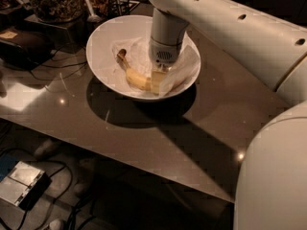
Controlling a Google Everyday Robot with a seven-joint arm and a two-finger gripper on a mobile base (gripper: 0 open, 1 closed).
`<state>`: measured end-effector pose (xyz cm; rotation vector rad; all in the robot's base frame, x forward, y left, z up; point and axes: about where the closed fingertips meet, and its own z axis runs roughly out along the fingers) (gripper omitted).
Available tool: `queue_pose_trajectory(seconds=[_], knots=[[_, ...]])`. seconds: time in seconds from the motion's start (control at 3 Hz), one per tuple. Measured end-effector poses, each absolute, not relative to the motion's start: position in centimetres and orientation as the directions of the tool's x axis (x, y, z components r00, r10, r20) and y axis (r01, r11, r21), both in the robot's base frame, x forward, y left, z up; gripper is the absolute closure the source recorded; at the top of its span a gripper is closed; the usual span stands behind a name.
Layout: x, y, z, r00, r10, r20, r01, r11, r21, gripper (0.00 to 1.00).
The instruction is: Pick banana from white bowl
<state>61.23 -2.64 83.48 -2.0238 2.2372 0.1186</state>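
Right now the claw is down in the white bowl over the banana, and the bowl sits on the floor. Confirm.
Not the floor: the camera view shows the white bowl standing on the table. The claw is down in it, over the banana.

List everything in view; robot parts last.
table: one, grey-brown, centre
white bowl: one, white, on the table
paper: one, white, lining the bowl
banana: one, yellow, in the bowl
jar: one, glass, back left
black device: one, black, table's left
box: one, grey, floor lower left
arm: one, white, from right
pincer: one, white, in bowl at banana's middle
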Motion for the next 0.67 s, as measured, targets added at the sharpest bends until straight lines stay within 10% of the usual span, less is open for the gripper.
queue_pose_trajectory(seconds=[0.67], knots=[[60.6,-2.1,85.1,-0.067,-0.984,-0.162,-0.996,0.077,-0.054,1.00]])
